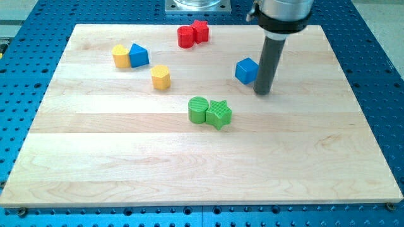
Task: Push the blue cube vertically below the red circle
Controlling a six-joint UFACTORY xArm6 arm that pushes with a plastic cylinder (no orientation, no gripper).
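Observation:
The blue cube (pixel 247 70) lies on the wooden board (pixel 202 164) right of centre near the view's top. My tip (pixel 262 92) is just to the cube's right and a little lower, close to or touching it. The red circle (pixel 185 37) lies near the view's top, left of the cube, touching a red star (pixel 201 30) on its right.
A yellow block (pixel 120 55) and a blue block (pixel 139 55) touch at the upper left. A yellow hexagon (pixel 161 77) lies below them. A green circle (pixel 198 110) and a green star (pixel 219 114) touch at the centre.

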